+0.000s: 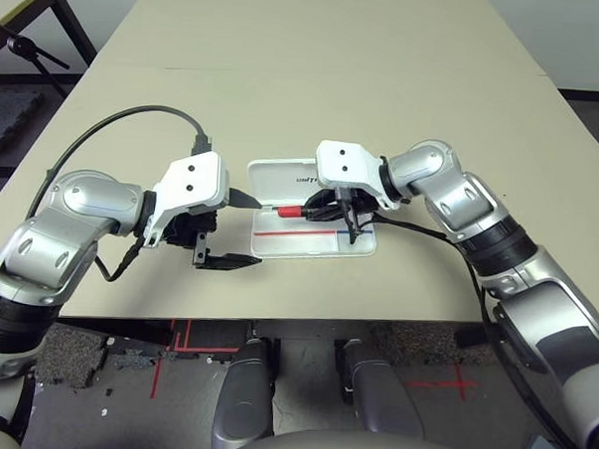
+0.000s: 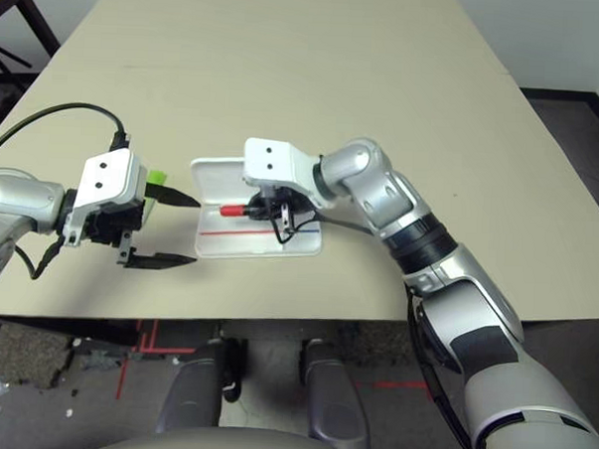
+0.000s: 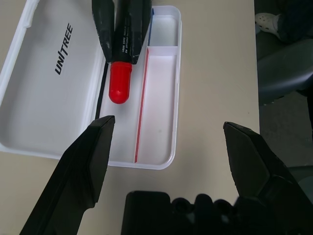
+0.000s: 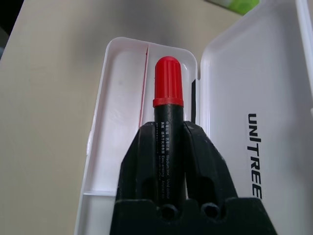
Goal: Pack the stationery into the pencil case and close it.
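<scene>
The white pencil case [image 1: 319,243] lies open on the table, its lettered lid [image 3: 44,88] flat at the back and its tray with the red line at the front. My right gripper [image 1: 340,208] is shut on the black body of the red marker [image 4: 168,83], holding it lengthwise just above the case near the hinge, red cap towards the left. Left of the case my left gripper [image 1: 259,230] stands open and empty, fingertips at the case's left end. A bit of the lime-green marker [image 2: 155,178] peeks out behind the left wrist. The tiny dark grey block is out of view.
The beige table [image 1: 316,76] stretches far behind the case. Its front edge runs close below both grippers. A black cable [image 1: 135,113] arcs over my left arm. At the far left, off the table, stands a black stand [image 1: 29,49].
</scene>
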You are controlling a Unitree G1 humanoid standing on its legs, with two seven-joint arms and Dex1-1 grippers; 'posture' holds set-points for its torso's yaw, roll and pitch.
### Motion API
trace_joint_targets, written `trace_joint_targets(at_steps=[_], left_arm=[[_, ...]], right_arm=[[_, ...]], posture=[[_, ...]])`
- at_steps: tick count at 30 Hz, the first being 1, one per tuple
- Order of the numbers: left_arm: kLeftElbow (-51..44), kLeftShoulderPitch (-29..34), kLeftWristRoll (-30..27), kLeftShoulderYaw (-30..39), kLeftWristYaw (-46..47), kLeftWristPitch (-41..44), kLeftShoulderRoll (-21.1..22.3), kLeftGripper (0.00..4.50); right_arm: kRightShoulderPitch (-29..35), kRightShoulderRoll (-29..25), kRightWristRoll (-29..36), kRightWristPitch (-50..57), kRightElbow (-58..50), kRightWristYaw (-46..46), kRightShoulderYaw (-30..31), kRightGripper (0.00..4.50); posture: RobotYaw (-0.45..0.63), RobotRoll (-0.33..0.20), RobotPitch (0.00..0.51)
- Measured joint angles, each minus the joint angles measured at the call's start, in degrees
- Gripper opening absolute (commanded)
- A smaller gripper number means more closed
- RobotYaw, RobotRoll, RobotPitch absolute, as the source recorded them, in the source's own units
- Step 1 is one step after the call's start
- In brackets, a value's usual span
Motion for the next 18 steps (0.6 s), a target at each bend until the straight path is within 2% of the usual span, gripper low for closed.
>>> trace_joint_targets(at_steps=[7, 10, 18], left_arm=[[0.0, 0.3, 0.0, 0.0, 1.1, 1.0, 0.0, 4.50], [0.0, 0.5, 0.0, 0.1, 2.3, 1.7, 0.0, 4.50], [-0.1, 2.4, 0.6, 0.9, 6.1, 4.6, 0.3, 4.50]], right_arm=[[0.9, -0.5, 2.4, -1.5, 0.1, 2.0, -2.4, 4.46], [2.3, -2.2, 6.4, 0.8, -2.7, 5.3, -4.5, 4.46], [6.4, -10.9, 17.3, 12.5, -11.1, 11.9, -11.7, 4.46]], posture=[[-0.01, 0.000, 0.146], [-0.01, 0.000, 0.149], [-0.01, 0.000, 0.154]])
